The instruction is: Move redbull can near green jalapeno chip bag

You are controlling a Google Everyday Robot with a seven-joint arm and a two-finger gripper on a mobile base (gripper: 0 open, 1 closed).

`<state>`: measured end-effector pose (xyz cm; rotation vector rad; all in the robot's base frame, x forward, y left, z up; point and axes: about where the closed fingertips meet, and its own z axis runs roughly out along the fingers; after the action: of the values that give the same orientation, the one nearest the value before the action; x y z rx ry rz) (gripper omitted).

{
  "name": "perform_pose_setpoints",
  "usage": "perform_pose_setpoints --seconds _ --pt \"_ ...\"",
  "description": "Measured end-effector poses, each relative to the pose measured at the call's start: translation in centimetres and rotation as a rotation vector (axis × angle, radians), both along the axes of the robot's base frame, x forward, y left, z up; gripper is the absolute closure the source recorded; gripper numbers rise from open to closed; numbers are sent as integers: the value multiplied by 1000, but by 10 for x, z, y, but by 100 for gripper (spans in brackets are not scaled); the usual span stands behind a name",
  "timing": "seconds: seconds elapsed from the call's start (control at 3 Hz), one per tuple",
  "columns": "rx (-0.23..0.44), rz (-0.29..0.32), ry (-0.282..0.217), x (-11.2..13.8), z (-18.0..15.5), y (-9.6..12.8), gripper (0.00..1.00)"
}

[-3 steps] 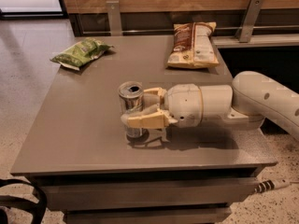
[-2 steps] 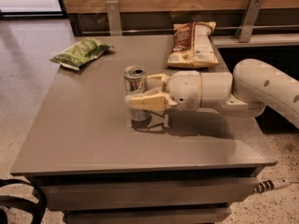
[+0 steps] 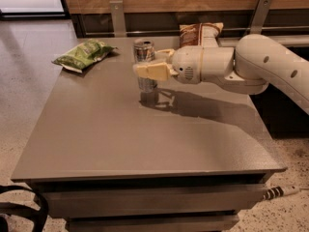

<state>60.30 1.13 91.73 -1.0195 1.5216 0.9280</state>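
The redbull can (image 3: pixel 143 51) is a slim silver can, upright and held clear of the table, with its shadow on the surface below. My gripper (image 3: pixel 150 65) reaches in from the right and is shut on the can, one cream finger (image 3: pixel 150 71) across its front. The green jalapeno chip bag (image 3: pixel 83 53) lies flat at the table's far left corner, to the left of the can and a little farther back.
A brown-and-white chip bag (image 3: pixel 200 34) lies at the far edge, behind my arm (image 3: pixel 251 64). The grey table (image 3: pixel 145 139) stands before a wooden wall with metal brackets. A black strap shows at the lower left on the floor.
My gripper has lifted the can off the table and carried it back.
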Motion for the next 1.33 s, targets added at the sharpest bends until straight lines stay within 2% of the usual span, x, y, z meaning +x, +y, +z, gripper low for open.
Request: perform_pose_setpoints --seconds 0.33,0.67,1.0,1.33 --pt "-8 -46 -16 27 8 2 100" --pt "31 -75 -61 52 10 5 100" --pt "43 -81 -138 67 9 19 100" --pt "-1 -69 -208 81 9 47 100"
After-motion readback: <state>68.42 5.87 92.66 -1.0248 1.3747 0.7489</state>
